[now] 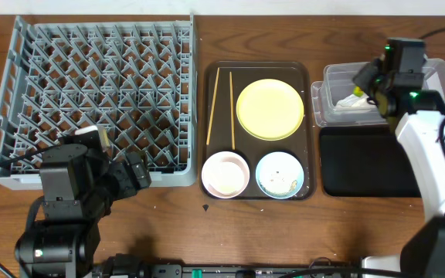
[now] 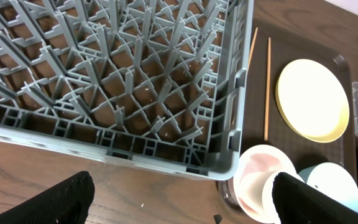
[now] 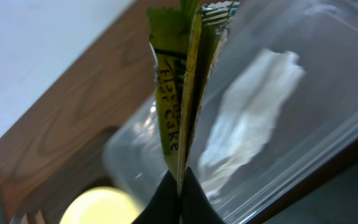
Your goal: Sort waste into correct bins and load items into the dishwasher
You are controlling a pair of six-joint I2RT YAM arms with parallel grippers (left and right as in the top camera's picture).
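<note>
Wooden desk [image 1: 184, 224] carries the grey dish rack [image 1: 99, 93] from 9 to 11 o'clock. The brown serving tray [image 1: 257, 65] sits at centre with the yellow plate [image 1: 270, 109], chopsticks [image 1: 213, 104], pinkish-white bowl [image 1: 225, 173] and light blue bowl [image 1: 279, 174]. At 2 o'clock the right hand [image 3: 180, 186] pinches the green wrapper packet [image 3: 179, 87] over the clear tub [image 1: 439, 77], where the napkin [image 3: 250, 118] lies. The black tray [image 1: 365, 162] lies at 4 o'clock. At 7 o'clock the left hand [image 2: 179, 205] gapes wide, holding nothing.

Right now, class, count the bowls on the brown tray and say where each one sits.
2. The pinkish-white bowl sits in the brown tray's near-left corner; the light blue bowl is beside it, in the near-right corner. No other bowl shows.
</note>
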